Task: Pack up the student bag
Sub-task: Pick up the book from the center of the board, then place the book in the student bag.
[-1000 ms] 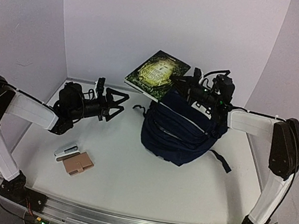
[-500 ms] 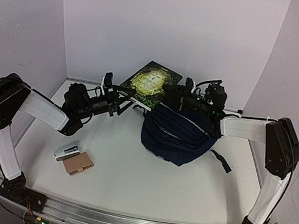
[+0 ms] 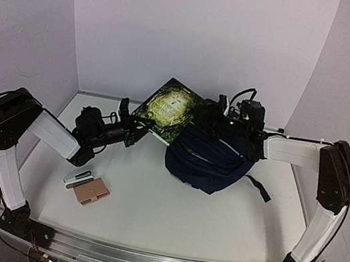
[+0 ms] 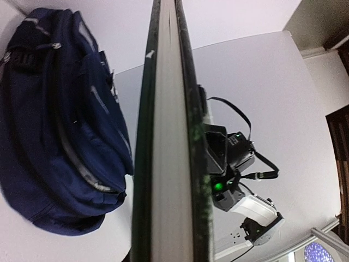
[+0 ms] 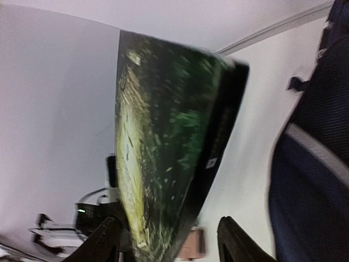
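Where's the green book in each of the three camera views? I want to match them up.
Top external: the green book is tilted, at centre back, just left of the student bag.
Left wrist: edge-on, a vertical strip down the middle.
Right wrist: its cover fills the centre, blurred.
Shared landmark: the student bag, left side of the left wrist view, right edge of the right wrist view.

Top view high behind, looking down; wrist views close, both share book (image 4: pixel 169 136), student bag (image 4: pixel 54 120)
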`<control>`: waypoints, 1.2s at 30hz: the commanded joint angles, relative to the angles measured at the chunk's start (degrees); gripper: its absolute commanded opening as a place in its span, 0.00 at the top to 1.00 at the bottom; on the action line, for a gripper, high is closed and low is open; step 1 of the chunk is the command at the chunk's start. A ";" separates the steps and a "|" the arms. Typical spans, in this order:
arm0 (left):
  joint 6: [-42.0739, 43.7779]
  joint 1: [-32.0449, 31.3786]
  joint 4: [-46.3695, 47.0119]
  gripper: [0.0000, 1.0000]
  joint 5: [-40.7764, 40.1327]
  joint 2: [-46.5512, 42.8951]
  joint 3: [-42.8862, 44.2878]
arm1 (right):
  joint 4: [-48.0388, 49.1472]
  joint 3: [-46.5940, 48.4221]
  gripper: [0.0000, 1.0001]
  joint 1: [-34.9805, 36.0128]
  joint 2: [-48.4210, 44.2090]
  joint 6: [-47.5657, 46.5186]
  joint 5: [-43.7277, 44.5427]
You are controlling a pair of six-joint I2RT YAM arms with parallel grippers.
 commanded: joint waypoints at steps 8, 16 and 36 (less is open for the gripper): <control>3.08 0.00 -7.33 1.00 -5.41 -17.33 -8.23 | -42.89 7.57 0.35 3.07 -6.92 -61.72 26.38; 6.91 -0.06 -20.63 1.00 -5.39 -27.64 -10.74 | -44.67 8.63 0.38 6.26 -2.69 -74.30 40.63; 9.80 -1.87 -32.39 1.00 4.44 -37.04 -17.11 | -57.52 29.33 1.00 6.26 -1.78 -72.11 28.12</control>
